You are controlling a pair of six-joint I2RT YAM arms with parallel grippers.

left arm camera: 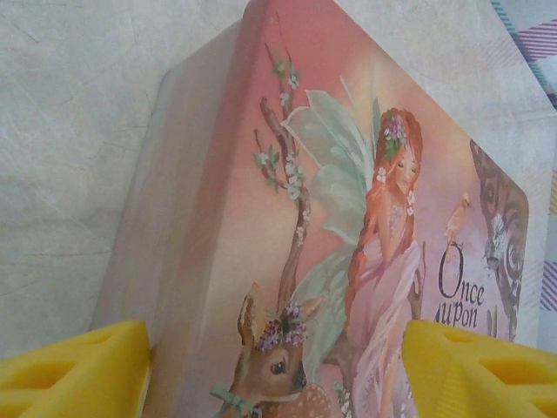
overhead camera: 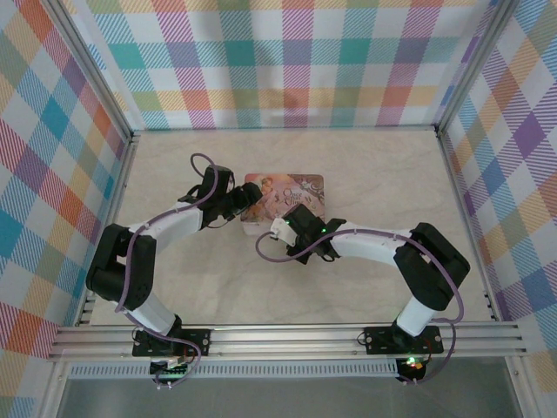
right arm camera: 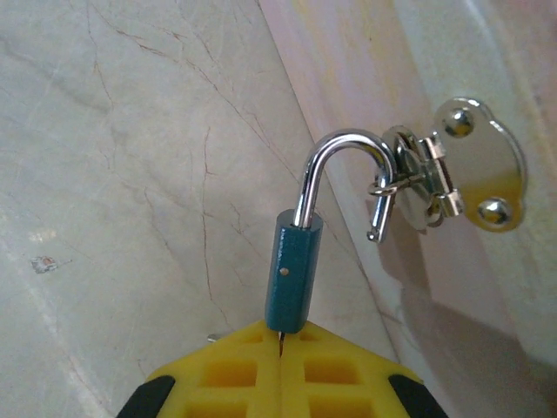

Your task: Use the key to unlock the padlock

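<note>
Right claw (right arm camera: 280,366) is clenched tight on the key (right arm camera: 280,341), which shows as a thin sliver between my pads running up into the base of the padlock (right arm camera: 293,274). The padlock hangs off the front wall of the tin (left arm camera: 261,174). Its shackle (right arm camera: 344,148) is hooked through the staple (right arm camera: 396,187) of the shiny hasp (right arm camera: 479,178), and one leg is free of the body, so I judge the lock sprung.

My left claw (left arm camera: 277,370) is clamped across the tin's end with a yellow finger (left arm camera: 74,374) on each side, steadying it. That grip matters, because any tug on the lock will drag the box.

To do this well I keep the key in line with the lock body, with no sideways levering on the thin blade. Then I swing the body so the free leg backs out of the staple.

As for room, the tin wall is just beside the lock on one side. There's bare table (right arm camera: 104,174) on the other, so I'd move that way. From above, my two wrists sit near each other, so small moves only.
</note>
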